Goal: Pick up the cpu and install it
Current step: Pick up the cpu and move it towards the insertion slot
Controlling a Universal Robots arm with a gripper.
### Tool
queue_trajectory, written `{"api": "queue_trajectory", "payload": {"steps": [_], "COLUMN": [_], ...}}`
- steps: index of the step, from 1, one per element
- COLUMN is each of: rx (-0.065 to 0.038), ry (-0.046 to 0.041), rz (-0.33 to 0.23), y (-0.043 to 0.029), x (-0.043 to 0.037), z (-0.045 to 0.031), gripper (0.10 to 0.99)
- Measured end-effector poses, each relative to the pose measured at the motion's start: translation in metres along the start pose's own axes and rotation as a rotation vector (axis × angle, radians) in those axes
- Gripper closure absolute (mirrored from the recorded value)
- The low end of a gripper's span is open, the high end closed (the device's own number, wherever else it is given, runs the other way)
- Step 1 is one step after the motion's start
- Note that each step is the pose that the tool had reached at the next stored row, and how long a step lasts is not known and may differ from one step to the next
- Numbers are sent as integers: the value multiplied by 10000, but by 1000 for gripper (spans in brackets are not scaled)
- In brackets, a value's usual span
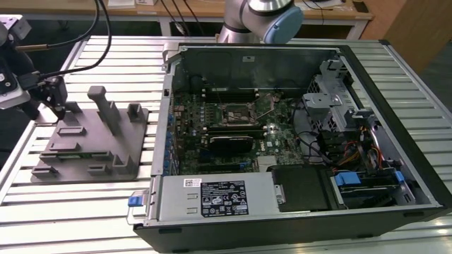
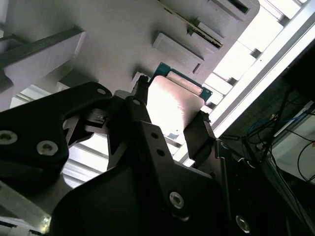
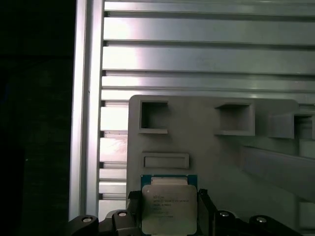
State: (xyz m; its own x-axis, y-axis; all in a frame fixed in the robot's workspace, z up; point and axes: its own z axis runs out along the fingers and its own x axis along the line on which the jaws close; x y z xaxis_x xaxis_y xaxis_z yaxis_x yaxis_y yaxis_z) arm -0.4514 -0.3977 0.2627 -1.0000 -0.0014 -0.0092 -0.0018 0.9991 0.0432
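Observation:
The cpu [image 3: 169,209], a small square chip with a silvery top plate and a green rim, sits between my gripper's [image 3: 169,199] two black fingers [image 3: 204,206], which press on its opposite edges. In the second wrist view the cpu [image 2: 173,101] is seen from the side, clamped by the gripper [image 2: 170,112] just above the grey tray [image 2: 123,44]. In the exterior view the gripper [image 1: 55,108] hangs over the grey tray's [image 1: 84,145] far corner on the exterior view's left. The motherboard's open socket [image 1: 240,111] lies inside the computer case [image 1: 282,159].
The tray has upright posts [image 1: 106,108] and shallow pockets [image 3: 153,118] beside the gripper. It lies on a ribbed metal table [image 1: 78,211]. Cables [image 1: 106,26] hang near the arm. The case's walls, drive cage [image 1: 332,100] and power supply [image 1: 219,198] surround the motherboard.

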Motion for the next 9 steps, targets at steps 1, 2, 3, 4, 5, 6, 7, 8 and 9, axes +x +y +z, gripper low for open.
{"api": "queue_trajectory", "payload": {"steps": [1, 2, 3, 4, 5, 6, 7, 8, 9], "rx": [0, 0, 0, 1, 0, 0, 1, 0, 0], "ry": [0, 0, 0, -1, -1, -2, -2, -4, -5], "rz": [-1, -1, 0, -1, 0, 0, 0, 0, 0], "y": [1, 1, 2, 3, 4, 5, 5, 6, 6], "x": [0, 0, 0, -1, -1, -1, -1, -1, -1], "z": [-16, -33, -51, -69, -87, -103, -118, -131, -145], "gripper": [545, 545, 545, 545, 545, 545, 545, 545, 545]}}
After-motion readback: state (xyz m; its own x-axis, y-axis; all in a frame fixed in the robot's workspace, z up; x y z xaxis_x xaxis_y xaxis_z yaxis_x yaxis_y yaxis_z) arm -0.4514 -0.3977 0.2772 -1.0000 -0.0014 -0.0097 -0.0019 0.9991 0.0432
